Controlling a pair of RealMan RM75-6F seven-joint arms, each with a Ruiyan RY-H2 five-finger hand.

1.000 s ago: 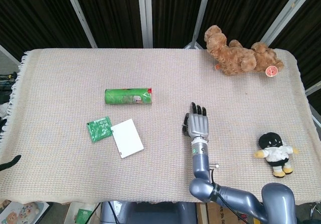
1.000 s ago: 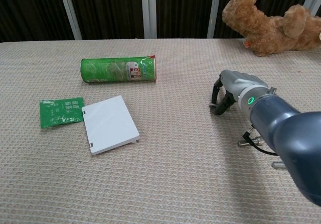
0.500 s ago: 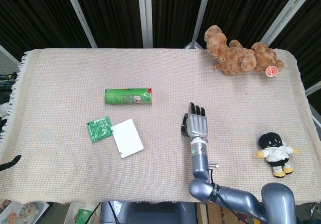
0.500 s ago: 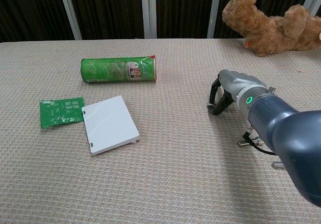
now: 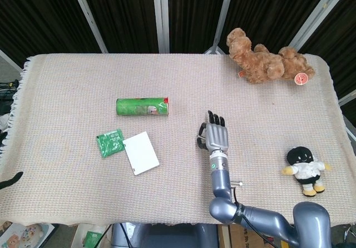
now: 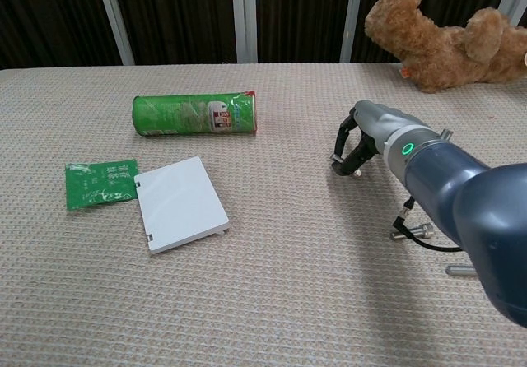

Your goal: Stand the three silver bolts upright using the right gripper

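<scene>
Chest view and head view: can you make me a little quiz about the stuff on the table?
1. True or false: the green can is standing upright.
2. Which thing lies closest to the green packet? A) the white card B) the teddy C) the doll
3. Is the silver bolt beside the right arm standing or lying down?
Key: 1 false; 2 A; 3 lying down.
</scene>
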